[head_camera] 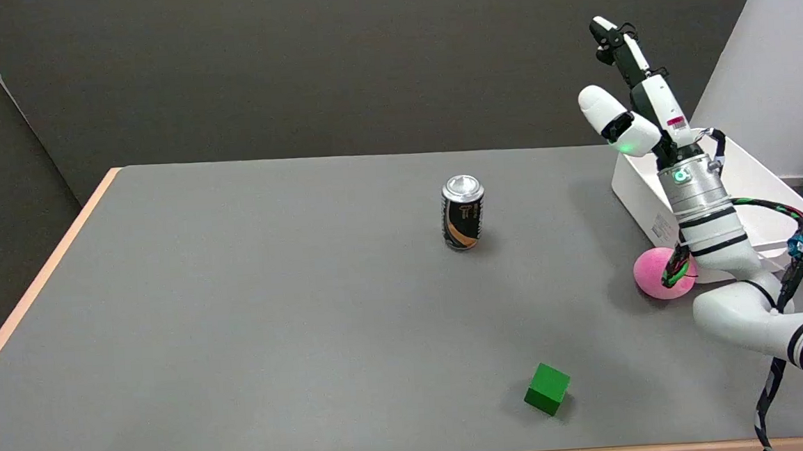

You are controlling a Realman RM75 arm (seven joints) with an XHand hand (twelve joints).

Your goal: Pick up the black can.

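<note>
Item 1. Black can [463, 212]: a black drink can with an orange-tan band and a silver top, standing upright on the grey table [240, 319]. This is the landmark for every entry below. Nothing touches it.

Item 2. My right hand [627, 100]: raised in the air, well to the right of the can and higher than its top. The fingers point up and away, the thumb juts out to the side, and they are spread apart with nothing between them. Well apart from the can, no contact.

Item 3. White bin [640, 200]: right of the can, at the table's right edge, partly hidden behind my forearm. I cannot tell what it contains.

Item 4. Pink ball [652, 276]: right of the can and nearer the camera, just beside the bin's near corner, partly covered by my arm's cable.

Item 5. Green cube [547, 388]: nearer the camera than the can and a little to its right, well apart from it.

Status of task: none of it is done, as I judge it. The can is not lifted, not gripped, not yet approached. Left to do: bring my hand leftward and down to the can's side, set thumb and fingers around its body, close, and lift. The path between hand and can looks free of the other items.
</note>
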